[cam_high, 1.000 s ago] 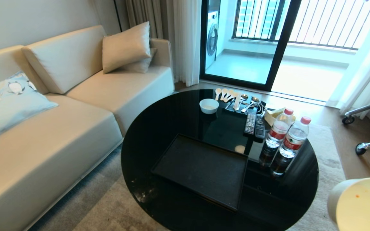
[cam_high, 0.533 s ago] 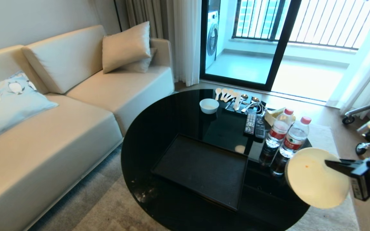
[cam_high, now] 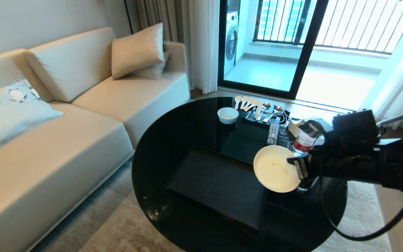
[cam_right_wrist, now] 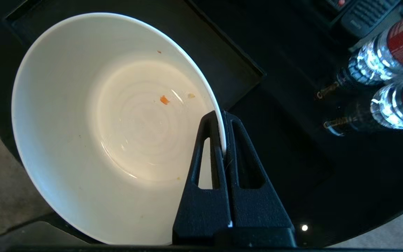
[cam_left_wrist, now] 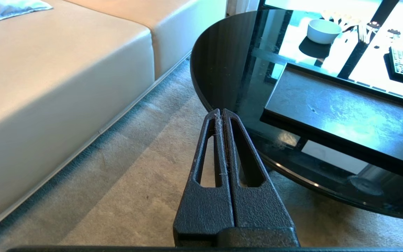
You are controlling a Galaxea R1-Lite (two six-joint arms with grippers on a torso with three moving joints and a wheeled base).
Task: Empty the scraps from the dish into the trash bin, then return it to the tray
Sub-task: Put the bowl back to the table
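The right gripper (cam_right_wrist: 222, 119) has its fingers clamped on the rim of the dish (cam_high: 275, 168), one finger inside the wall and one outside, so the whole bowl hangs off a thin pinch at one point of its edge. The main risk, as I judge it, is the dish pivoting or slipping in that narrow grip as it is lowered, striking the raised rim of the tray (cam_high: 201, 196) or the table (cam_high: 173, 140) and chipping. It is held in the air over the tray's right end, tilted, near the water bottles (cam_right_wrist: 390, 70), which a wide swing could topple. Only a few specks of scraps (cam_right_wrist: 164, 100) cling inside, so emptying looks done. The left gripper (cam_left_wrist: 221, 115) hangs with fingers together off the table's near-left edge, above the carpet.
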